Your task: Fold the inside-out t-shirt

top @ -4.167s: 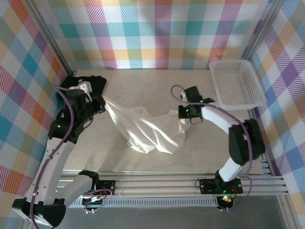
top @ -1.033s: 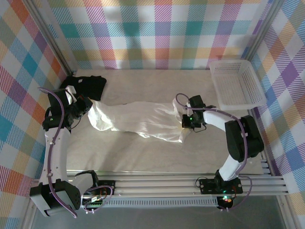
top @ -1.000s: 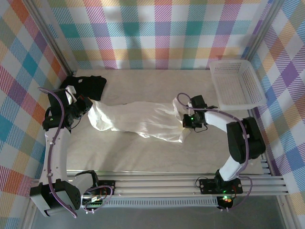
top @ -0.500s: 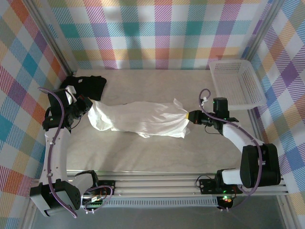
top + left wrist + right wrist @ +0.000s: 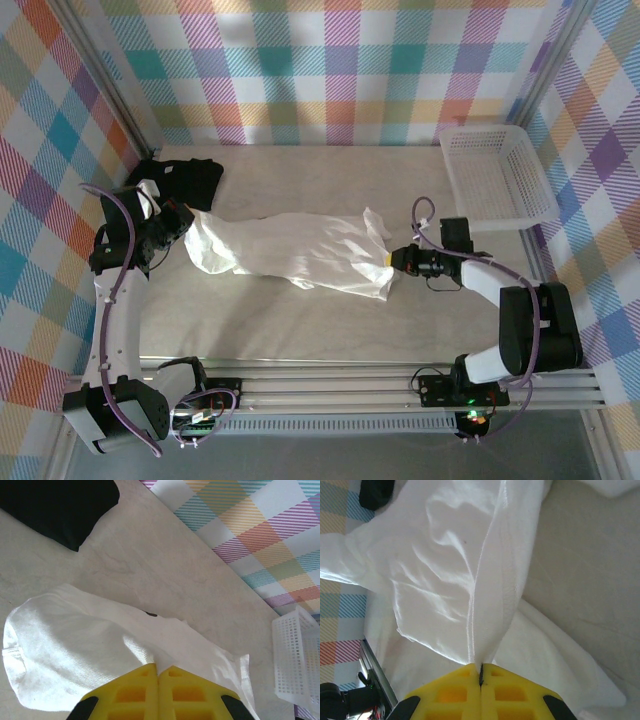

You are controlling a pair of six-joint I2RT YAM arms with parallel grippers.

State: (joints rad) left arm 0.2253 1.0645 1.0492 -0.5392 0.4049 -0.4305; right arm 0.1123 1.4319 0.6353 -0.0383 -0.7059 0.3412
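Tension here: we have the plain white cotton inside-out t-shirt [image 5: 295, 255] stretched lengthways left to right. Our left gripper [image 5: 157, 669] pinches one end, our right gripper [image 5: 481, 669] nips the opposite seam.

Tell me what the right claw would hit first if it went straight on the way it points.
The inside-out t-shirt. The right claw points left and is shut on the shirt's right end, so the bunched white cloth lies straight ahead; it would likely push into that first.

Bright, even light; soft shadows
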